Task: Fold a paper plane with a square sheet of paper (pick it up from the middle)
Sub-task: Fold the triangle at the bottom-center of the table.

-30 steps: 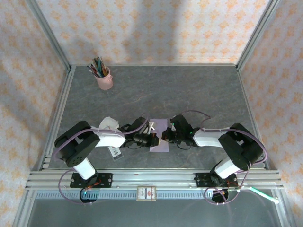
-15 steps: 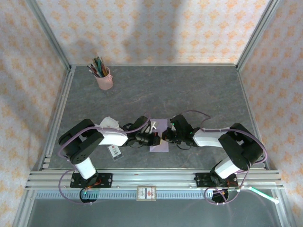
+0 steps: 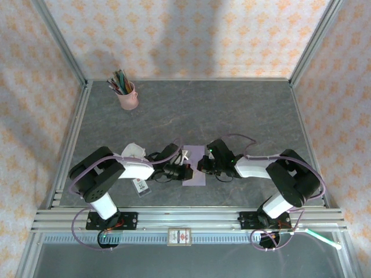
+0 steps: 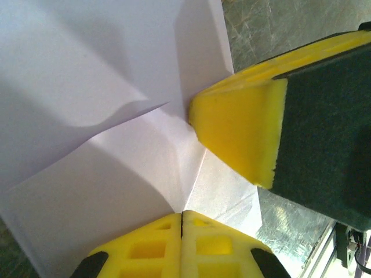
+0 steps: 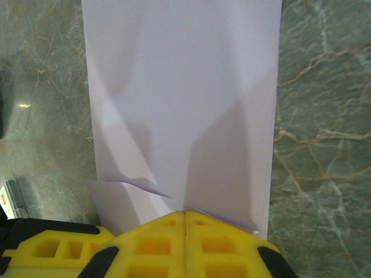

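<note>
The square sheet of paper [image 3: 195, 167] is lavender and lies on the table between the arms. It is folded into a long narrow strip [image 5: 182, 104] with creased flaps [image 4: 116, 174], not a pointed paper plane. My left gripper [image 3: 184, 169] is shut, and its tips [image 4: 182, 217] rest on the paper where a crease ends. My right gripper [image 3: 203, 166] is shut too, with its tips [image 5: 185, 214] pressed on the strip's middle. Each wrist view shows the other gripper's yellow fingers [image 4: 237, 133] [image 5: 52, 248] close by.
A pink cup of pens [image 3: 127, 96] stands at the back left. A crumpled white wad [image 3: 133, 151] and a small white printed card [image 3: 141, 185] lie by the left arm. Aluminium rails [image 3: 185, 217] run along the near edge.
The left gripper nudged right, then came back. The right gripper stayed still over the paper. Both stayed shut, and the paper kept its place.
</note>
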You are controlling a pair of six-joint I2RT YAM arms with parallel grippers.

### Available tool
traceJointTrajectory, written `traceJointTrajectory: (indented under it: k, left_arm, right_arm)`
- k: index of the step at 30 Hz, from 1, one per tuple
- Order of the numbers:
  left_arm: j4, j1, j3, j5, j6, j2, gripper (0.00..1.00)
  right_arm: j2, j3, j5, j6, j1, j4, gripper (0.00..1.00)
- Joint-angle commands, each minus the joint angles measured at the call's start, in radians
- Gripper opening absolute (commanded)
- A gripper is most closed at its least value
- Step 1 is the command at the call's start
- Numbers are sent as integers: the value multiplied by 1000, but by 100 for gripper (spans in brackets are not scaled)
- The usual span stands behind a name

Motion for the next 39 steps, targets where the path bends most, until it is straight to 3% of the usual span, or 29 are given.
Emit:
traceJointTrajectory:
  k: [1,28,39]
  left_arm:
    - [-78,6,-48,-5,14,-17,0]
    - [-131,13,-247,17,27,-181,0]
    - [-127,41,-229,37,10,-350,0]
  right_arm:
    - [67,-25,124,-29,-9,-163,0]
    - [93,-3,148,-59,-10,-208,0]
    - [84,48,112,-146,-12,-225,0]
